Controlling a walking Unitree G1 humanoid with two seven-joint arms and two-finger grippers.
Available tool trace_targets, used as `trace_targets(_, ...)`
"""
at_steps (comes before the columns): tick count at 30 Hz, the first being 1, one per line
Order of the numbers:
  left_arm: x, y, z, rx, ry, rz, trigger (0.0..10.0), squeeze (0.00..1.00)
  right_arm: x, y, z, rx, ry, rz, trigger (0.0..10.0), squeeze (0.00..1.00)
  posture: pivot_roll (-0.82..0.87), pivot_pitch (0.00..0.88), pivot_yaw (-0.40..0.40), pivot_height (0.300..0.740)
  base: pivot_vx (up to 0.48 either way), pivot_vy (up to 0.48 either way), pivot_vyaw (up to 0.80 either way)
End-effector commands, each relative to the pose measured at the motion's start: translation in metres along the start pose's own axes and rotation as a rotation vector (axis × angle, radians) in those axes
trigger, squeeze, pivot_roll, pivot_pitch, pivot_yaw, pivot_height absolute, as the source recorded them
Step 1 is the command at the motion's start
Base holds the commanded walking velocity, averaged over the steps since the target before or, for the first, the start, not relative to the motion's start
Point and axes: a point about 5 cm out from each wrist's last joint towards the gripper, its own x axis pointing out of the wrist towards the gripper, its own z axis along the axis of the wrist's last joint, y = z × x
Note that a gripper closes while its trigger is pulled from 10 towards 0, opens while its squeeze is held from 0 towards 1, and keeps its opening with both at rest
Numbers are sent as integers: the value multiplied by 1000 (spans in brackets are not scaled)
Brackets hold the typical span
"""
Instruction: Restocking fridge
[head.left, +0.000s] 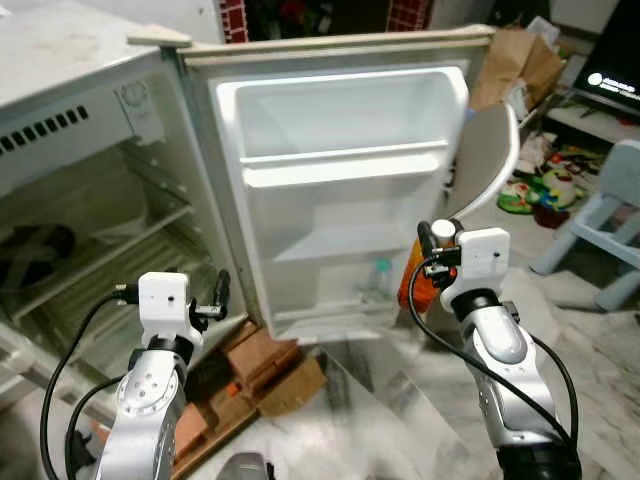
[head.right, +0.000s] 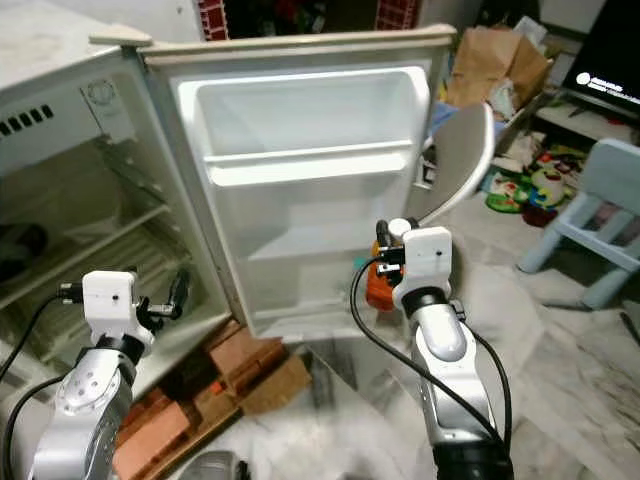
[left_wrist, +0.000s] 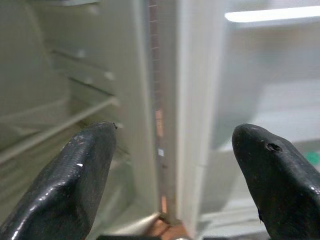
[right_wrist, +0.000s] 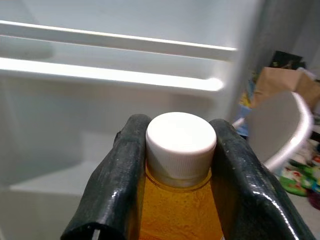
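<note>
The right hand (right_wrist: 177, 165) grips an orange bottle (right_wrist: 177, 210) by its white-capped neck — the open fridge door (head.left: 340, 190) just ahead. A small bottle (head.left: 381, 277) stands in the door's lowest shelf; the left hand (left_wrist: 175, 165) gapes wide near the hinge edge.

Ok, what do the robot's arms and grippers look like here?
Both arms are silver with rounded joint housings, each ending in a white boxy wrist block and looped by black cables. The left gripper and the right gripper each have two long, glossy black fingers with rounded tips.

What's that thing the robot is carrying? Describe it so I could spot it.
Start at the open fridge door. Just before its lower shelves, the right pincer clamps a bottle by the neck. It is orange with a white ribbed cap, unlike the clear green-capped bottle already in the door.
</note>
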Motion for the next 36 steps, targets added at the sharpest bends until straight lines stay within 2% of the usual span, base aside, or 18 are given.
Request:
trace_targets(1, 0, 6, 3, 10, -6, 14, 10000, 0, 3, 8, 9, 5, -41, 28, 10000, 0, 109, 61, -32, 740, 300, 375, 0)
trace_targets(6, 0, 5, 3, 13, -3, 10, 10000, 0, 2, 7, 8, 3, -39, 25, 10000, 0, 109, 60, -30, 740, 334, 345, 0)
trace_targets(29, -2, 3, 5, 17, -7, 7, 10000, 0, 3, 5, 6, -13, -31, 6, 10000, 0, 115, 60, -34, 740, 0, 0, 0)
trace_targets(36, -2, 2, 5, 12, -5, 8, 10000, 0, 4, 3, 6, -20, -32, 1, 10000, 0, 111, 61, -35, 698, 0, 0, 0)
